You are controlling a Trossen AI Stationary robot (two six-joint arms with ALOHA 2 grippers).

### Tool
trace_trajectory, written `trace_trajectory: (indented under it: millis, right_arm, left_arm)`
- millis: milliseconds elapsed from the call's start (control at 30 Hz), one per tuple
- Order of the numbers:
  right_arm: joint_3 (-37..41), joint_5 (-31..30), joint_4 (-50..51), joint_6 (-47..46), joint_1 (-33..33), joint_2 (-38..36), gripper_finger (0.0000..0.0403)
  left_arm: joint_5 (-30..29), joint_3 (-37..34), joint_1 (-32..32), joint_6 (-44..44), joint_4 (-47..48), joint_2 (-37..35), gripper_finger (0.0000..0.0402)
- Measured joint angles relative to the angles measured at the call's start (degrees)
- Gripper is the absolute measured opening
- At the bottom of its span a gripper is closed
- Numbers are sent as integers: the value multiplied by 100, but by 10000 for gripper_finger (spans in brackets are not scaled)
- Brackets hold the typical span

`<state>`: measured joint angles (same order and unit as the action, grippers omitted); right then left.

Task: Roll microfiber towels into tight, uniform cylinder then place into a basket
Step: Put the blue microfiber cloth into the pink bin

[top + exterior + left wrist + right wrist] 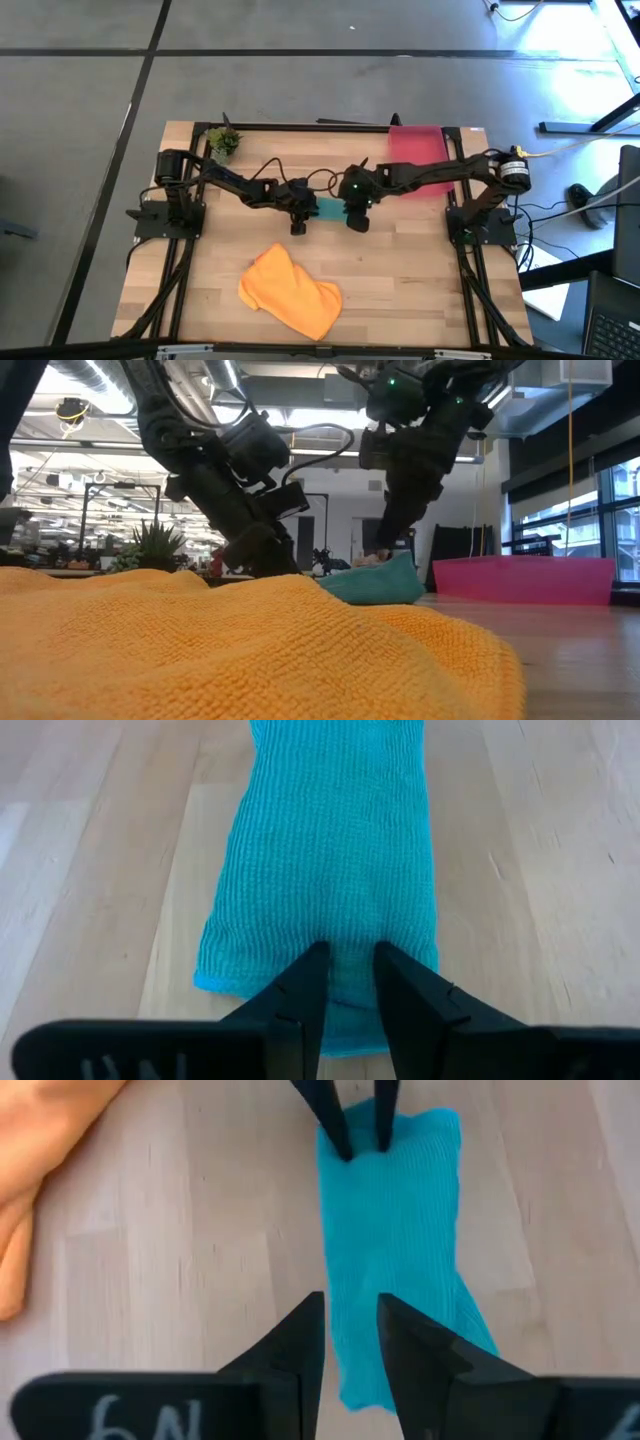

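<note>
The teal towel (329,210) lies mid-table as a narrow folded strip, running left to right between my two grippers. My left gripper (350,970) is shut on its left end, and my right gripper (351,1325) is shut on its right end, slightly higher. The orange towel (290,292) lies crumpled on the table near the front edge and fills the foreground of the low view, where it hides my left fingertips. The red-pink basket (415,150) sits on the table at the back right. My left gripper pinches the teal towel's left end (345,955) between its two fingers, which slant down from the table's left and lie along the strip. That end rests on the table. My right gripper pinches the towel's right end (352,1305) between its two fingers, slanting down from the right. In the low view that end (400,565) rises off the table toward the fingers while the rest lies flat.
A small green plant (224,142) stands at the back left corner. Bare wood shows between the teal towel and the orange towel, and at the front right. The basket's long wall (520,580) stands just behind and to the right of my right gripper.
</note>
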<state>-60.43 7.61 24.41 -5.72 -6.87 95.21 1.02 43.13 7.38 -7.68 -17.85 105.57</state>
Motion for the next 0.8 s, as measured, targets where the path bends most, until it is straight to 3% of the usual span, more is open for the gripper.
trace_trajectory:
  millis: [167,800]
  right_arm:
    - [-3,-446,188,70,294,-109,97]
    - [-6,-555,412,175,961,-585,97]
  left_arm:
    - [-1,-10,0,0,-230,20,82]
    - [-4,-13,-2,0,-389,23,82]
